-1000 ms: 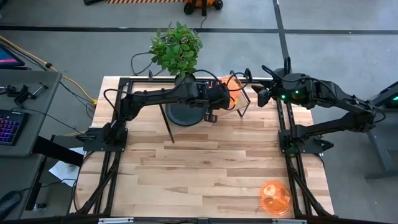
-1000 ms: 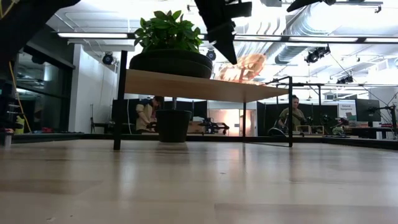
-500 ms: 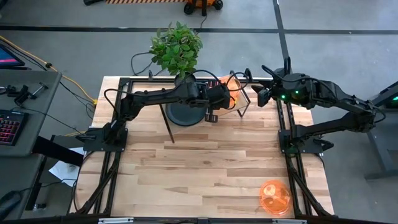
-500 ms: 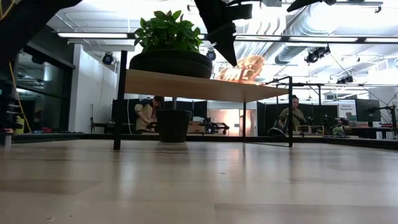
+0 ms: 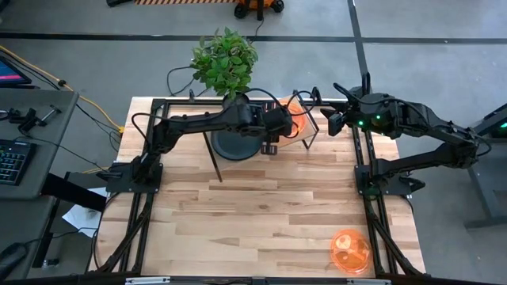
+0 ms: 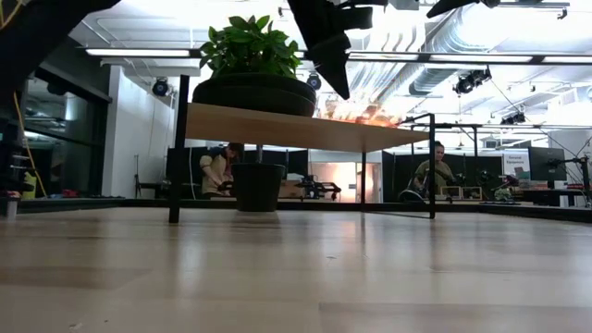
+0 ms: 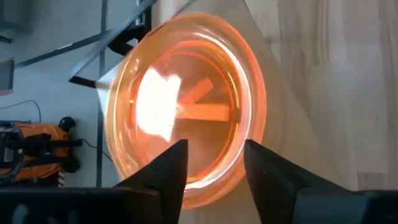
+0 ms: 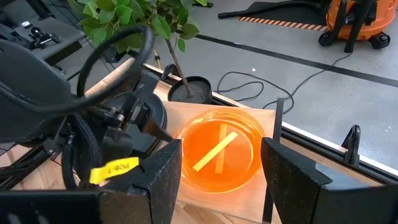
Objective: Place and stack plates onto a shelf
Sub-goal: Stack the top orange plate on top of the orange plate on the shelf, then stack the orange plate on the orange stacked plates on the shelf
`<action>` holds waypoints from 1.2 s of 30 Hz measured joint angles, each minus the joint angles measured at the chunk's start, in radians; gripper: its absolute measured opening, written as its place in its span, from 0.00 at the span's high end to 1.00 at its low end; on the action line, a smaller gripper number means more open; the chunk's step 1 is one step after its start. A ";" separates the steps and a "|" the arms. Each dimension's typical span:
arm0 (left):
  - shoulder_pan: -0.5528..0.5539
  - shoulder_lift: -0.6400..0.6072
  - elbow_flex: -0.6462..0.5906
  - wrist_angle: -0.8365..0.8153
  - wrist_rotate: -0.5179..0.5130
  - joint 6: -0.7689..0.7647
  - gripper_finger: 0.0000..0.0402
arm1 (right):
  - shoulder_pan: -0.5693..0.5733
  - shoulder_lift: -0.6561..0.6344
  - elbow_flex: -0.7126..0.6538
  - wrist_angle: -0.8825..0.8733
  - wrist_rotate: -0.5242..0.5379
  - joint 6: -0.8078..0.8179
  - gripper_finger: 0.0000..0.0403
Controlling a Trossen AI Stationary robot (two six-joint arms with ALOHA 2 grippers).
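An orange plate (image 7: 186,106) is seen lying flat on the shelf (image 8: 249,202), the left end effector (image 7: 214,165) spread apart just beside its rim; the right end effector (image 8: 221,165) is parked nearby, fingers apart.

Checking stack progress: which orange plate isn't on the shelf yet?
The orange plate lying on the tabletop's near right corner, far from both arms. The other orange plate sits on the shelf by the left gripper, beside the dark plates.

Grey concrete floor (image 5: 444,24), bright ceiling strip lights (image 6: 481,59).
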 joint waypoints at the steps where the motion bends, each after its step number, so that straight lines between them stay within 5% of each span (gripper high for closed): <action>1: 0.000 -0.002 0.000 0.000 -0.003 0.000 0.62 | 0.000 0.000 0.000 0.000 0.000 0.000 0.50; 12: 0.019 -0.101 -0.001 -0.043 0.049 -0.095 0.56 | 0.000 0.004 0.000 -0.001 0.000 0.000 0.50; 19: 0.075 -0.298 0.000 -0.031 0.399 -0.380 0.56 | 0.000 0.037 0.000 -0.019 -0.056 0.000 0.50; 24: 0.038 -0.469 -0.057 0.036 0.467 -0.412 0.57 | 0.000 0.065 0.000 -0.065 -0.197 -0.001 0.50; 29: -0.025 -0.704 -0.356 0.308 0.432 -0.451 0.57 | 0.017 0.071 0.000 -0.125 -0.278 -0.001 0.50; 36: -0.067 -1.086 -1.002 0.816 0.329 -0.655 0.57 | 0.078 0.070 0.000 -0.152 -0.281 0.000 0.50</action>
